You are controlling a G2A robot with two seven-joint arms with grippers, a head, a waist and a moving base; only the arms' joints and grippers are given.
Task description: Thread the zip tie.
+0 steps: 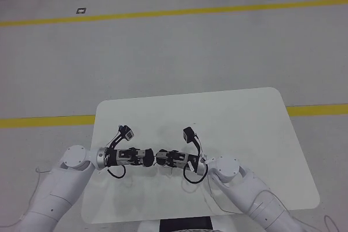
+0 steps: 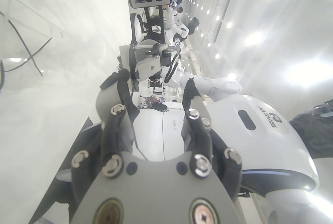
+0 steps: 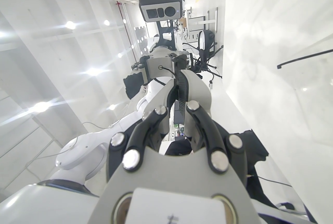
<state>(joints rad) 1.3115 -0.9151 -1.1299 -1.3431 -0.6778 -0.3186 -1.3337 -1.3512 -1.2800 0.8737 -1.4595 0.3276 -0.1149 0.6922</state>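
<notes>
Both arms meet tip to tip well above the white table (image 1: 238,116) near its front edge. My right gripper (image 3: 179,73) is shut on a black zip tie (image 3: 182,94), whose ribbed strap lies between its closed fingers. In the left wrist view the thin strap of that zip tie (image 2: 135,143) runs from the right gripper (image 2: 131,78) into the gap of my left gripper (image 2: 153,82). The left gripper is open, its fingers wide apart on either side of the strap. From above, the left gripper (image 1: 147,156) and the right gripper (image 1: 161,156) almost touch.
Spare black zip ties (image 2: 27,51) lie crossed on the table below the left gripper, by a clear tray edge (image 2: 28,10). Another loose zip tie (image 3: 304,57) lies on the table near the right arm. The far half of the table is bare.
</notes>
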